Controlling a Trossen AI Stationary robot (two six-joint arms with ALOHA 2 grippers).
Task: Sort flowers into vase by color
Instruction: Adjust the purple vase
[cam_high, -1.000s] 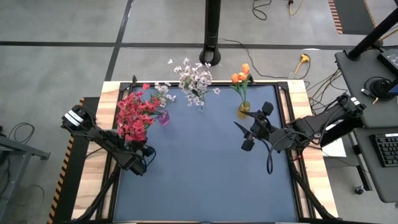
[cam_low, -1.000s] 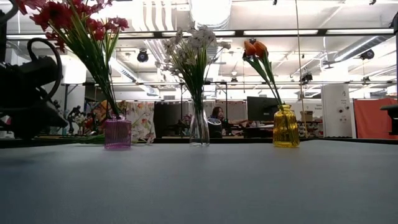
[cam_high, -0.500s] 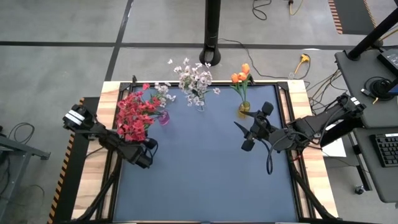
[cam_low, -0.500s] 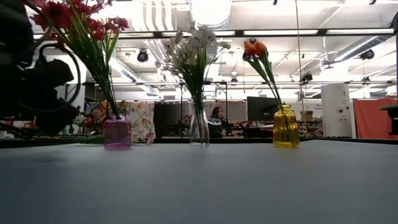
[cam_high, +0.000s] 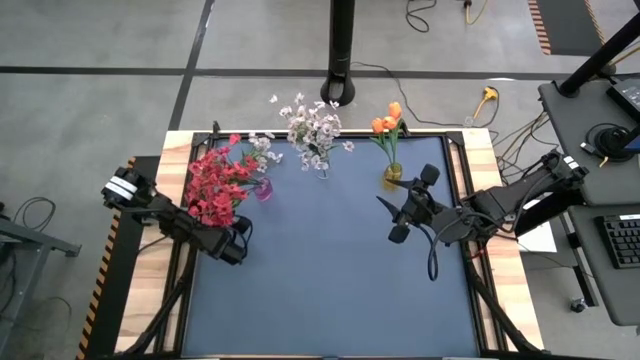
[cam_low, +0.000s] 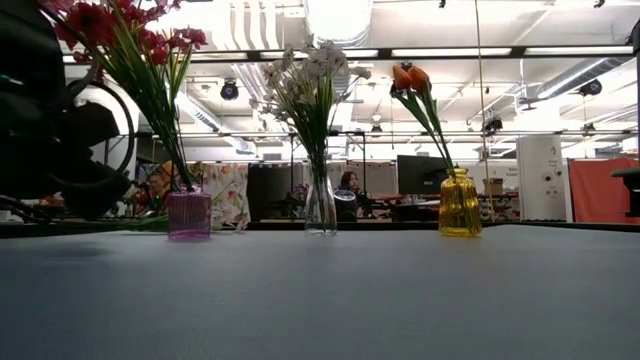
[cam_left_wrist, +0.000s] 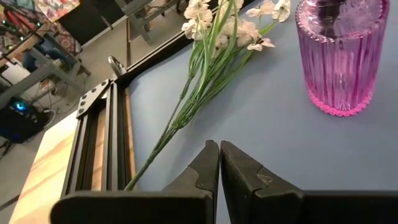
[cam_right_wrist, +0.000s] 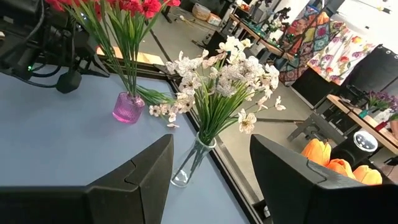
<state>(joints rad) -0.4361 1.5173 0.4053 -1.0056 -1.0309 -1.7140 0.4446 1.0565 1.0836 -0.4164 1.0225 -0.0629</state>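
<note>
Red sprays (cam_high: 215, 185) stand in a pink ribbed vase (cam_high: 263, 189) at the table's far left. White sprays (cam_high: 313, 125) fill a clear vase (cam_high: 321, 170), and orange buds (cam_high: 387, 120) stand in a yellow vase (cam_high: 392, 176). One more white spray (cam_left_wrist: 205, 68) lies flat on the mat beside the pink vase (cam_left_wrist: 339, 56), its blossoms (cam_high: 262, 150) toward the far edge. My left gripper (cam_left_wrist: 219, 149) is shut and hovers near this spray's stem end without touching it; it is also seen from above (cam_high: 232, 250). My right gripper (cam_right_wrist: 211, 174) is open and waits near the yellow vase (cam_high: 397, 215).
A black metal frame (cam_left_wrist: 102, 143) and a wooden border (cam_high: 175, 150) edge the blue mat on the left. All three vases line the far edge, with open mat (cam_high: 320, 270) in front of them. A dark post (cam_high: 342, 50) stands beyond the table.
My left gripper has moved a short way toward the table's far edge and the pink vase. The flowers and vases have stayed where they were.
</note>
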